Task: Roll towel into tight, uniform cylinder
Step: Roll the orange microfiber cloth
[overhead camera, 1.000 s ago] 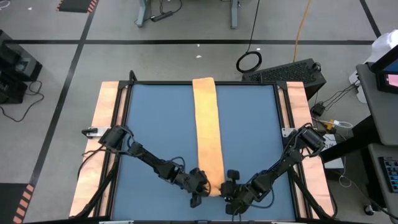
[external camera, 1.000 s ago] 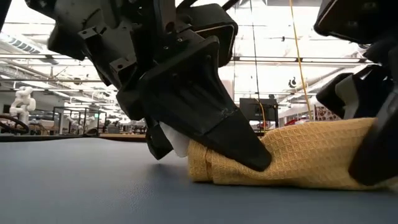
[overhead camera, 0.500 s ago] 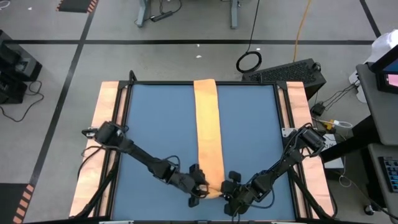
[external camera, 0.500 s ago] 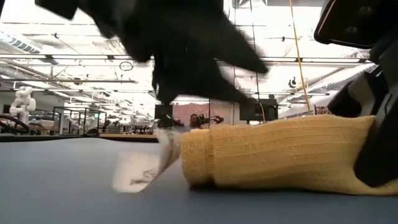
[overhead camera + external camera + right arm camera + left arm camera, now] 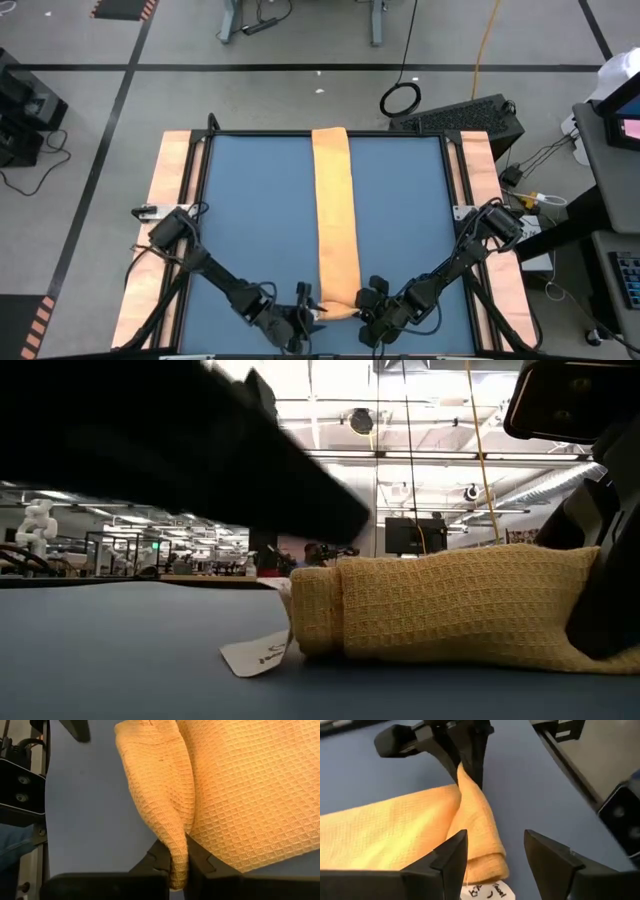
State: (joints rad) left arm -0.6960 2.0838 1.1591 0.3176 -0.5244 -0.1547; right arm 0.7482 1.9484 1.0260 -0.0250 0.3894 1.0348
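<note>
One long orange-yellow waffle-weave towel lies as a narrow strip down the middle of the blue table top, reaching from the far edge to the near edge, where its end is turned over into a short, thick fold. In the low view that fold stands up from the table like a soft roll, and a small white tag with dark writing lies flat on the blue surface just beside its left end. The right gripper sits at the right side of the folded end, its two dark fingers pinched tight on a ridge of the cloth, as the right wrist view shows. The left gripper hangs at the left side of the same end, just beside the tag, with its dark fingers spread apart and holding nothing; the fold's corner shows between them. Light wooden side boards flank the blue top, and a bulky black box and a coiled black cable lie on the grey floor beyond the far edge.
</note>
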